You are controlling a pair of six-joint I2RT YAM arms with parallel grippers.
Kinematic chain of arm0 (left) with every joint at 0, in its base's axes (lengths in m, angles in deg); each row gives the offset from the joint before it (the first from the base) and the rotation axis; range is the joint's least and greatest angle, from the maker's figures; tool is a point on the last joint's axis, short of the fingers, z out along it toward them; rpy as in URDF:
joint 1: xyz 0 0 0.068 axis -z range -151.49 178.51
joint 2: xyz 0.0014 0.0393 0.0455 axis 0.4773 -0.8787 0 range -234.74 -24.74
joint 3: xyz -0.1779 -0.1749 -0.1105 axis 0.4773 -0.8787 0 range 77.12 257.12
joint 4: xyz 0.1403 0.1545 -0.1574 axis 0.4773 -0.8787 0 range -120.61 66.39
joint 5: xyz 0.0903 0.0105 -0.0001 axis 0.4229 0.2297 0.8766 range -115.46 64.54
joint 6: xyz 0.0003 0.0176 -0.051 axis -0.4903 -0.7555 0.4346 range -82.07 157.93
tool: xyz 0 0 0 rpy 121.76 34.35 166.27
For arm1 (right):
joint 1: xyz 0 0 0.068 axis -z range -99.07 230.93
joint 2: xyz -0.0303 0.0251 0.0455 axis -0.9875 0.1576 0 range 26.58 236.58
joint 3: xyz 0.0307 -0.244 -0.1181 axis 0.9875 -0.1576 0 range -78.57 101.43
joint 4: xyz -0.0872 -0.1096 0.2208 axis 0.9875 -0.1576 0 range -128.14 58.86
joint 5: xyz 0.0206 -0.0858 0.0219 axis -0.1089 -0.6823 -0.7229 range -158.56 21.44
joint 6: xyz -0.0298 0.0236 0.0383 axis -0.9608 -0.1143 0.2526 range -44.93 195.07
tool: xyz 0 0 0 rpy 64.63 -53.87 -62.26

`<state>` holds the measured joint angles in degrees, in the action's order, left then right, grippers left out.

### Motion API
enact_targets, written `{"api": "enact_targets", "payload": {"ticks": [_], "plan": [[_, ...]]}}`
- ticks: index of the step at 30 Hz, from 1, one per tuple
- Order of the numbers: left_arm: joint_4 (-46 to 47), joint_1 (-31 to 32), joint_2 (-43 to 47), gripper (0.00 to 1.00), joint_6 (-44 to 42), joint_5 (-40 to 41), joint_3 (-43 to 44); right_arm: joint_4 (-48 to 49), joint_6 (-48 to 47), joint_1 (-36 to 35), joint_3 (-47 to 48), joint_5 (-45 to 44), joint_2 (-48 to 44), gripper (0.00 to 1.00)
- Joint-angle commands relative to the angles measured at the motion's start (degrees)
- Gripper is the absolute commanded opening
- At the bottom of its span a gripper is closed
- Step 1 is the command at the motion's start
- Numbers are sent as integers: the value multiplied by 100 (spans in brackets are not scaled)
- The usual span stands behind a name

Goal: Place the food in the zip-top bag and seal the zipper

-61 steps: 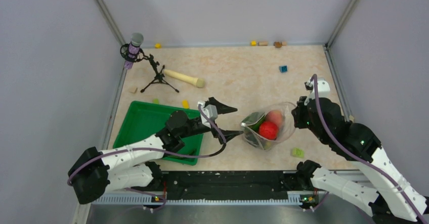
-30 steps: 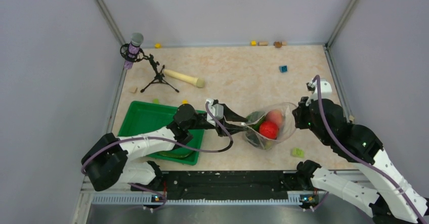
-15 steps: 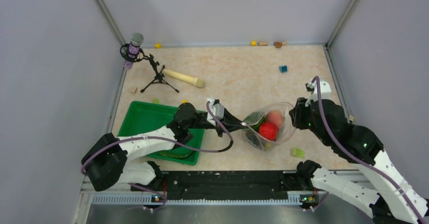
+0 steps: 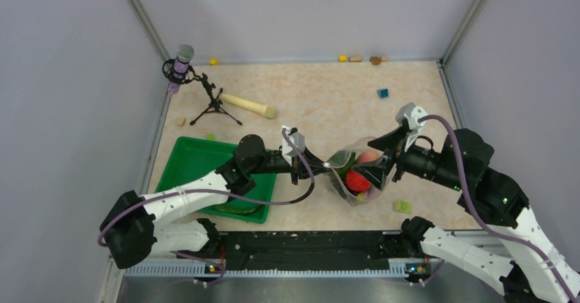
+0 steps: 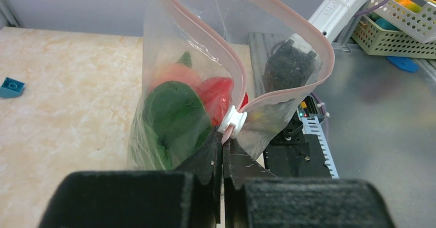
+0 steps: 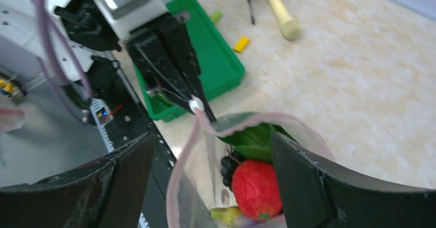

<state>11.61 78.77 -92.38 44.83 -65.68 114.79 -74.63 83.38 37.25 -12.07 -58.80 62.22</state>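
1. My left gripper [image 5: 223,148] is pinched tight on the zipper [image 5: 288,22]. Its fingertips meet right at the small white slider, low centre in the left wrist view.
2. My right gripper [image 4: 375,159] stands wide apart and grips nothing. In the right wrist view its two dark fingers [image 6: 103,187] frame the bag's mouth from the lower left and lower right.
3. The zip-top bag [image 4: 349,195] stands upright on the table [image 4: 321,98], right of centre in the top view and between my two grippers.
4. Its mouth gapes. The pink strip curves off in two separate lips from the slider, so the zipper is not sealed.
5. The food is inside the bag. I see a red strawberry [image 6: 254,187], green bok choy [image 5: 172,109], a peach [image 4: 369,156] and dark berries [image 6: 229,167].
6. The green tray [image 4: 191,159] lies at lower left of the top view, under my left arm.
7. The rolling pin [image 4: 247,106] lies above the tray, next to a microphone on a tripod [image 4: 183,60].
8. A blue block [image 4: 382,93] sits at upper right, well apart from the bag.
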Motion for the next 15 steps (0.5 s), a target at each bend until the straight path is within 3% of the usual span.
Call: {"api": "enact_targets", "payload": {"ticks": [1,8,15], "plan": [[-344,-16,359,0,116,363,203,804,-500,44,475,1525,538,82],[-474,-16,657,0,284,522,125,1243,-449,44,601,2349,1248,76],[-580,-16,1102,0,550,740,-38,1010,-263,-41,843,2261,2145,64]]}}
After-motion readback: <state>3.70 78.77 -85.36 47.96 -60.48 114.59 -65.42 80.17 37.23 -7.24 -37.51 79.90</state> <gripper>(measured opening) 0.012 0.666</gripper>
